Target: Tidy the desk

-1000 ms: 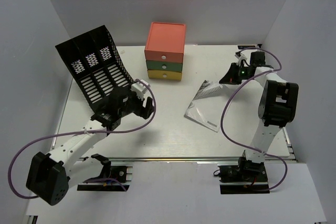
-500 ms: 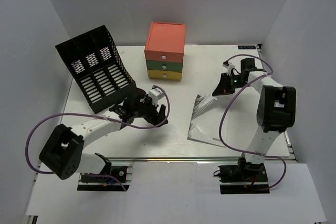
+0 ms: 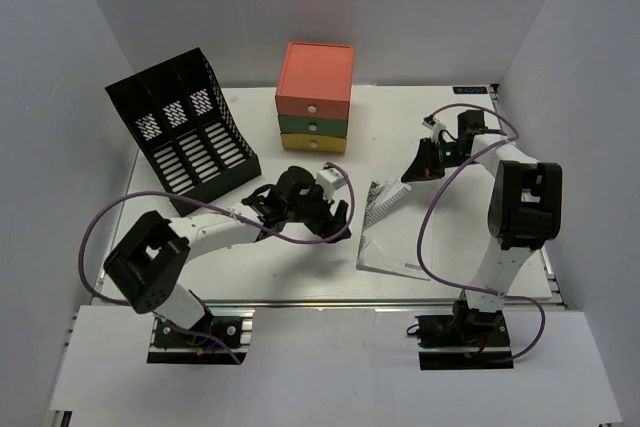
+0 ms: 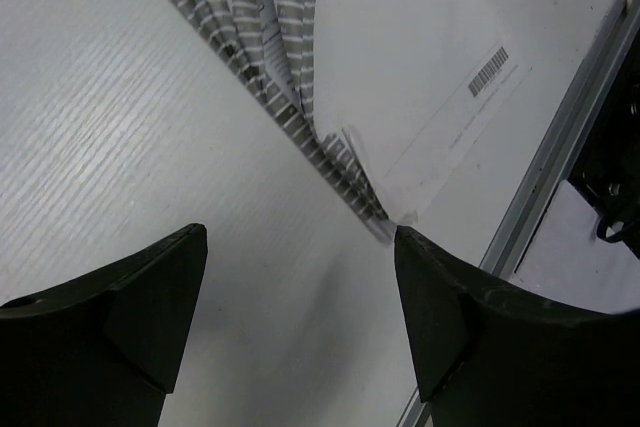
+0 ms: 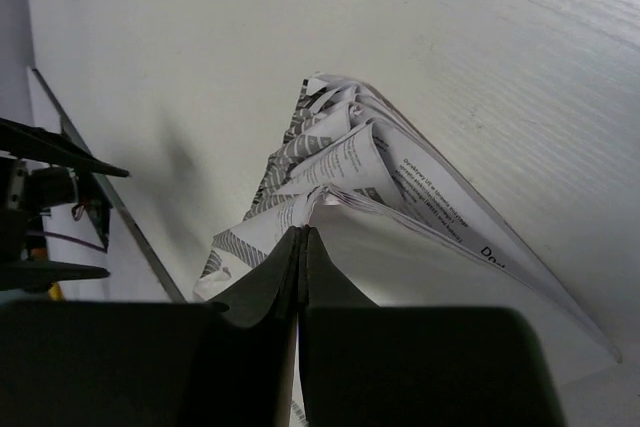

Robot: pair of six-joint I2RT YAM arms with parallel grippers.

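Observation:
The desk (image 3: 240, 267) is a white tabletop with a metal rail (image 3: 330, 302) along its near edge. A white paper bag with printed, folded sides lies right of centre, its far corner raised and fanned. My right gripper (image 3: 412, 175) is shut on the raised edge of the bag (image 5: 420, 267); in the right wrist view the paper curls up to the closed tips of that gripper (image 5: 302, 230). Just left of the bag, my left gripper (image 3: 335, 212) hovers low and open. In the left wrist view the left gripper (image 4: 300, 237) holds nothing, with the near corner of the bag (image 4: 400, 67) just ahead of it.
A black mesh file organizer (image 3: 185, 132) stands at the back left. An orange, green and yellow drawer unit (image 3: 315, 97) sits at the back middle. The rail (image 4: 560, 147) runs close beside the bag's near corner. White walls enclose three sides.
My left arm has swung right from the organizer across the desk to the bag. My right gripper has pulled the bag a little toward the rail.

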